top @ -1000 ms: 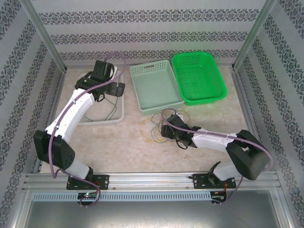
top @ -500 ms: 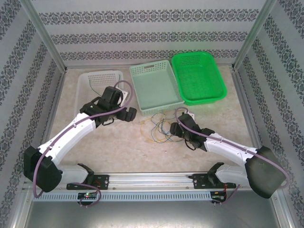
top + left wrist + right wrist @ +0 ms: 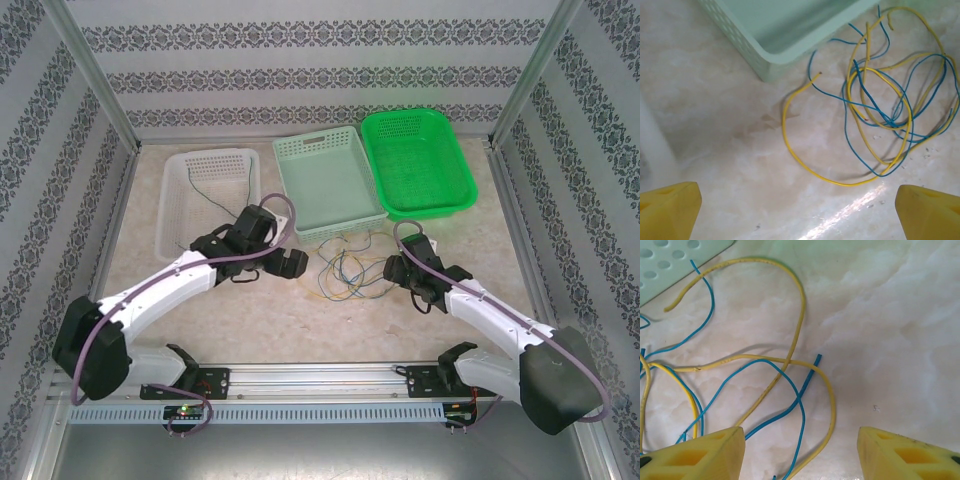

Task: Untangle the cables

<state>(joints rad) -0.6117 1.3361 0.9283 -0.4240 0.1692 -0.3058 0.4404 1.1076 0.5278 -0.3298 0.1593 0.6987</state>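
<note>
The cables lie as a loose tangle of yellow and blue strands on the table, just in front of the pale green basket. In the left wrist view the tangle lies ahead and to the right of my left gripper, whose yellow fingertips stand wide open over bare table. My left gripper is at the tangle's left, my right gripper at its right. In the right wrist view a blue and a yellow strand run between the open fingers of my right gripper, ungripped. A thin dark strand lies in the white basket.
A bright green basket stands at the back right beside the pale green one. Patterned walls and metal posts close in the table on three sides. Bare marble table lies in front of the tangle, toward the arm bases.
My left arm has swung from over the white basket forward and right to the tangle's left side. My right gripper has drawn back to the right, to the tangle's right edge.
</note>
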